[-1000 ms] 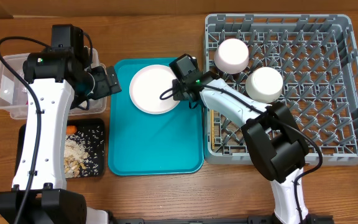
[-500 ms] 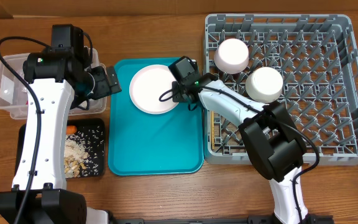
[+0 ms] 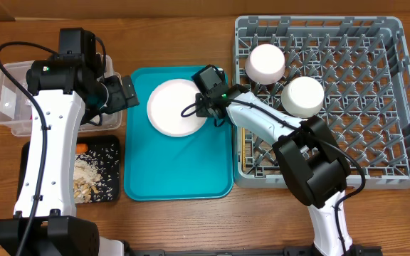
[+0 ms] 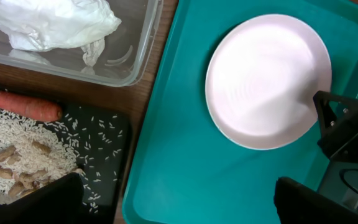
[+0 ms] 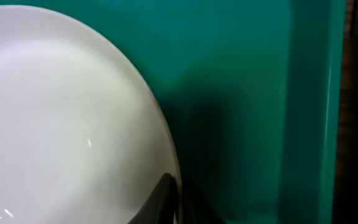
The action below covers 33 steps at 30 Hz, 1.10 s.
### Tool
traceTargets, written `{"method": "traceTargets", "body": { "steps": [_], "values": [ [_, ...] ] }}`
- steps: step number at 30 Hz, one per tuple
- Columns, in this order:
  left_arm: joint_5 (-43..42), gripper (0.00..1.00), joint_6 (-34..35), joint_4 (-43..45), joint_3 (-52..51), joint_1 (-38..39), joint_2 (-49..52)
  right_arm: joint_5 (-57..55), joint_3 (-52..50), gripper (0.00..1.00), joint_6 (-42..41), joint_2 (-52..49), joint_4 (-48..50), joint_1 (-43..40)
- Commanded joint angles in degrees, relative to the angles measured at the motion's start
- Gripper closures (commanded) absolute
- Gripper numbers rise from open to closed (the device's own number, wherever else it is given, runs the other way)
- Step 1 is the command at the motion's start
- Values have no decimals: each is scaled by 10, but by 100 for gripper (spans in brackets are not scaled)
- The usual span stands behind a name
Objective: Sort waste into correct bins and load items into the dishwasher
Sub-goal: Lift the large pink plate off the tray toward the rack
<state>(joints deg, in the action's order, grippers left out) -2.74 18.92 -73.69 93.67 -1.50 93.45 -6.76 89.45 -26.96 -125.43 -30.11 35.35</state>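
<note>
Right claw [image 3: 202, 108] is down at the right edge of the plate [image 3: 173, 107], jaws pinched almost together on its rim. On the right wrist view I see one dark fingertip [image 5: 161, 198] lapping over the white lip of the plate [image 5: 55, 124], the other tucked just under it. From the left wrist view that same claw [image 4: 325, 104] bites the plate [image 4: 263, 81] at its right edge. The plate lies flat on the far half of the teal tray [image 3: 180, 167].

Left claw [image 3: 128, 92] hangs over the gap between tub [image 3: 6, 99] and tray, jaws spread full wide, nothing in them and touching nothing.

In the tub [image 4: 138, 56] there's a white wad [image 4: 48, 22]. The black tray [image 4: 107, 127], near left, has the carrot [image 4: 17, 107] along its far edge and rice [image 4: 17, 155] heaped beside it.

The rack [image 3: 365, 135] sits right of the tray, with two white bowls [image 3: 265, 62] upside down in its far left corner.
</note>
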Motion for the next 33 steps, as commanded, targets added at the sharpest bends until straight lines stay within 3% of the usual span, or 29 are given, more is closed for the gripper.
{"method": "traceTargets", "body": {
  "steps": [1, 11, 19, 23, 33],
  "values": [
    [4, 0, -7, 2, 2, 4, 1, 10, 5, 93, 2, -8, -1, 2],
    [4, 0, -7, 2, 2, 4, 1, 30, 24, 96, 4, 35, -5, 2],
    [4, 0, -7, 2, 2, 4, 1, 30, 25, 96, 4, 131, -32, 2],
    [4, 0, -7, 2, 2, 4, 1, 29, 25, 96, 52, 191, -55, 2],
    [4, 0, -7, 2, 2, 4, 1, -188, 25, 96, 78, 324, -159, -38]
  ]
}}
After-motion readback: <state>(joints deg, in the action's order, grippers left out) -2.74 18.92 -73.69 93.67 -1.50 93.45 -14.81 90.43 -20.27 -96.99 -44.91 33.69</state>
